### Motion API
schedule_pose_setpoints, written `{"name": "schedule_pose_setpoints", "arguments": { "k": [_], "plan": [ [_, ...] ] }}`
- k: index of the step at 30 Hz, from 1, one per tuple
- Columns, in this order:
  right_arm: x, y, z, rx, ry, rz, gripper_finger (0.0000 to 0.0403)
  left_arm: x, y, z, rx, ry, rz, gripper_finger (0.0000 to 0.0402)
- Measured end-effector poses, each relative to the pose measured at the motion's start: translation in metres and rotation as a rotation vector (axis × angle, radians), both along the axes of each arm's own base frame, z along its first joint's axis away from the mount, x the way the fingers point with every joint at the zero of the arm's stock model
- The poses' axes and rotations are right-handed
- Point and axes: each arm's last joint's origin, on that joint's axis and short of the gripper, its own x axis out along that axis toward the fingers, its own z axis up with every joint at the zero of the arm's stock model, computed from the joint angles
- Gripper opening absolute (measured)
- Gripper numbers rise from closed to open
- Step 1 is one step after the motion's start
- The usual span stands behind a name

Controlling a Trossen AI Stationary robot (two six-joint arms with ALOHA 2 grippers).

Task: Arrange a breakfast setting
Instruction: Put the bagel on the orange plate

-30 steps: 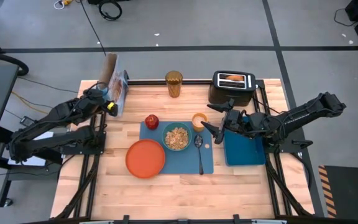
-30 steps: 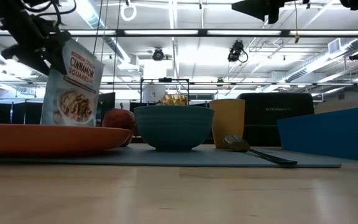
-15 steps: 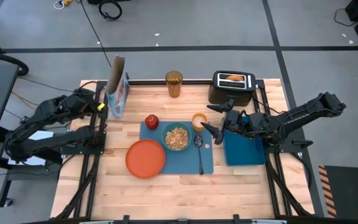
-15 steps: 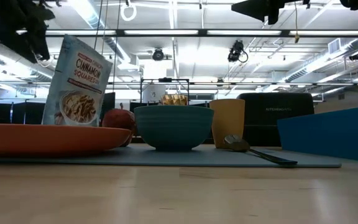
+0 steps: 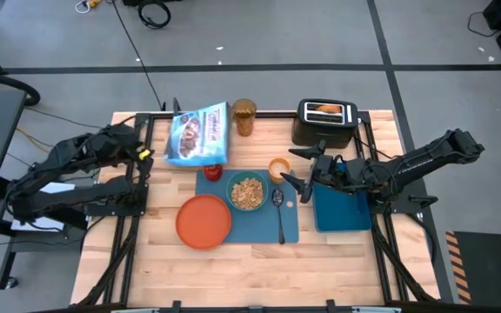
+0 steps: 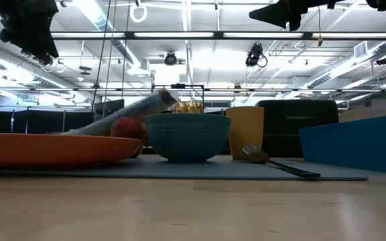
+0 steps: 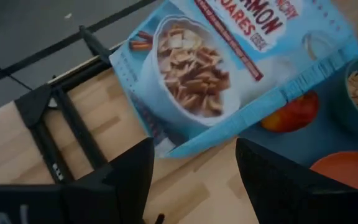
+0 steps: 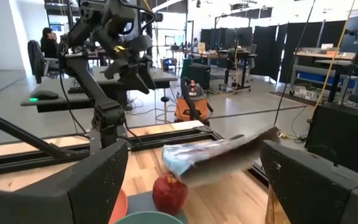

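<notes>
The blue cereal box [image 5: 198, 135] is still falling over, face up, at the far left of the blue placemat [image 5: 259, 224]. Its left end is down on the table and its right end is still in the air, so it slants upward toward the right in the low view [image 6: 122, 115]. My left gripper [image 5: 146, 154] is open and empty just left of the box; the box also shows in the left wrist view [image 7: 229, 68]. The orange plate [image 5: 203, 221], teal bowl [image 5: 247, 191] with cereal, orange cup [image 5: 278, 168] and spoon [image 5: 279, 213] sit on the mat. My right gripper [image 5: 290, 179] is open and empty beside the cup.
A black toaster [image 5: 327, 123] with toast [image 5: 323, 109] in its slot and an amber glass [image 5: 243, 116] stand at the far edge. A blue container [image 5: 342, 209] lies right of the mat under my right arm. Bare wood lies along the near edge.
My left gripper has moved up and slightly away from the cereal box. The box, upright a second ago, is now falling over toward the right, face up.
</notes>
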Motion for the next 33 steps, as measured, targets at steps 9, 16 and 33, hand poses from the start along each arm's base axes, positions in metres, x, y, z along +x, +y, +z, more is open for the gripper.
{"name": "schedule_pose_setpoints", "arguments": {
  "k": [9,16,33],
  "plan": [
    [0.000,0.000,0.000,-0.001,0.003,0.000,0.0374,0.018,0.002,-0.007,0.108,-0.027,-0.166,0.0236],
    [-0.001,-0.001,-0.002,-0.011,0.059,-0.005,0.0374,0.038,-0.006,-0.013,0.142,-0.131,-0.399,0.0231],
    [-0.029,-0.065,0.067,0.061,0.685,-0.329,0.0367,0.093,-0.048,-0.062,0.100,-0.371,-0.797,0.0215]
  ]
}}
